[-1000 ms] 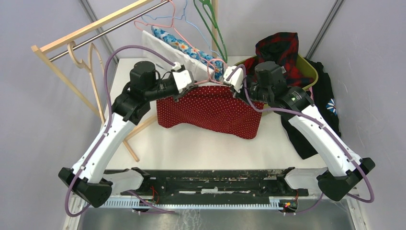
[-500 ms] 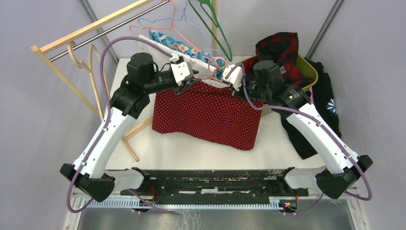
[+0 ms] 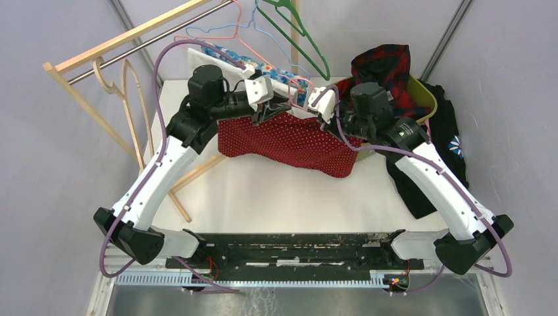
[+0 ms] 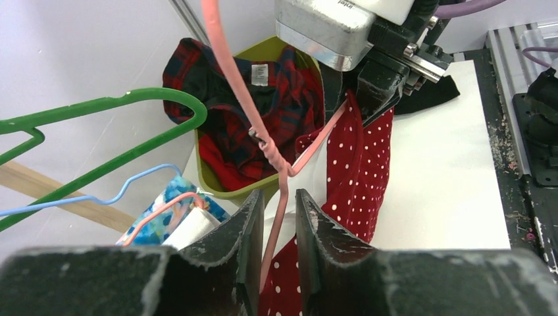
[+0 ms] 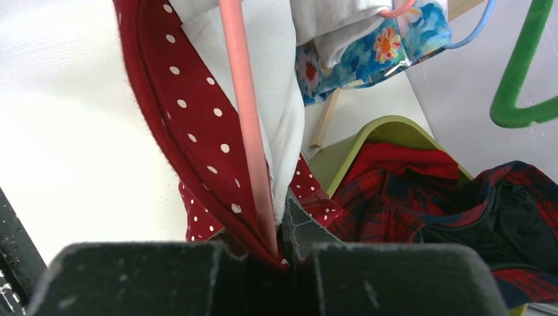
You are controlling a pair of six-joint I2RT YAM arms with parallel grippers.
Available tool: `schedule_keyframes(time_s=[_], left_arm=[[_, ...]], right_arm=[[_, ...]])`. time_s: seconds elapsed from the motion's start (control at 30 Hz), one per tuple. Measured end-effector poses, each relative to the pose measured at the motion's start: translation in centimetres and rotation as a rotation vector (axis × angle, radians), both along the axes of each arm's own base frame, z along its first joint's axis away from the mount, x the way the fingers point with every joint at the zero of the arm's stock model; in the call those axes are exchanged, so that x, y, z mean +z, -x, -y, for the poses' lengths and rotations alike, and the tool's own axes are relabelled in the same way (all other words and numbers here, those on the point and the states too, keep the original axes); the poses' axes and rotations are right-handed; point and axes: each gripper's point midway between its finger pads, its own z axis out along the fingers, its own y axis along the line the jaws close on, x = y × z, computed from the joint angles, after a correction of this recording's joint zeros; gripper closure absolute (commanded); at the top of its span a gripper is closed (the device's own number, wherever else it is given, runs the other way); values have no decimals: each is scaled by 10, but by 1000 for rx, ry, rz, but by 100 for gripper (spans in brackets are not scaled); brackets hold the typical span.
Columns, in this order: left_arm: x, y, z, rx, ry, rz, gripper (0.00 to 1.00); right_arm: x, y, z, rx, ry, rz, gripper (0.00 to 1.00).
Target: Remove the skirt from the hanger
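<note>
Mid-unhooking, you're pinching red polka-dot fabric skirt (image 3: pixel 289 141) and pink wire hanger (image 5: pixel 247 118) in right gripper (image 5: pixel 273 240); left gripper (image 4: pixel 279 204) (jaws narrow, loosely straddling wire) needs fabric next.

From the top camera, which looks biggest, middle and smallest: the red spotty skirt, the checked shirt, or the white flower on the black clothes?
Biggest: red spotty skirt.
Middle: checked shirt, partly hidden.
Smallest: white flower.

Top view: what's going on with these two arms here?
Two arms are working on a red dotted skirt that hangs on a pink hanger over the table. The right gripper is shut on the hanger together with the skirt's edge. The left gripper has its jaws slightly open around the hanger's wire. The skirt is not yet off.
</note>
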Motion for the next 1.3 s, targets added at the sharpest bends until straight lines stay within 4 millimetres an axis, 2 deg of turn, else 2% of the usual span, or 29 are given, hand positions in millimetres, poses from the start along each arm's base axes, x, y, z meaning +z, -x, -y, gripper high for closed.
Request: schedule_keyframes(time_s=[0.2,0.27,0.37,0.4,0.6,0.83,0.97,1.07,1.17,1.27,1.3], left_arm=[[-3,0,9,-22,4,-19,75],[-5,0,13,-30,6,-30,80],[-7,1,17,-41,4,-40,96],[-8,1,18,-46,3,-41,97],[-13,5,22,-51,-10,-61,97],[-12,4,22,38,-19,-143,97],[-3,5,19,100,-8,-209,97],[-1,-2,16,156,-2,-215,97],[-4,-10,11,212,-10,-216,97],[-10,-16,7,255,-19,-220,97],[-12,-16,6,264,-22,-223,97]], right_arm=[[0,2,-2,7,-12,-12,99],[0,4,-4,16,-20,-20,99],[-1,6,-4,16,-24,-31,99],[-1,6,-4,14,-24,-33,99],[-6,11,1,4,-11,-58,99],[-6,11,3,-3,-7,-60,99],[3,6,0,-5,-22,-27,99],[8,-3,-1,-33,-19,2,99],[5,-14,0,-68,0,18,91],[3,-22,1,-97,18,33,73],[4,-25,2,-114,18,42,64]])
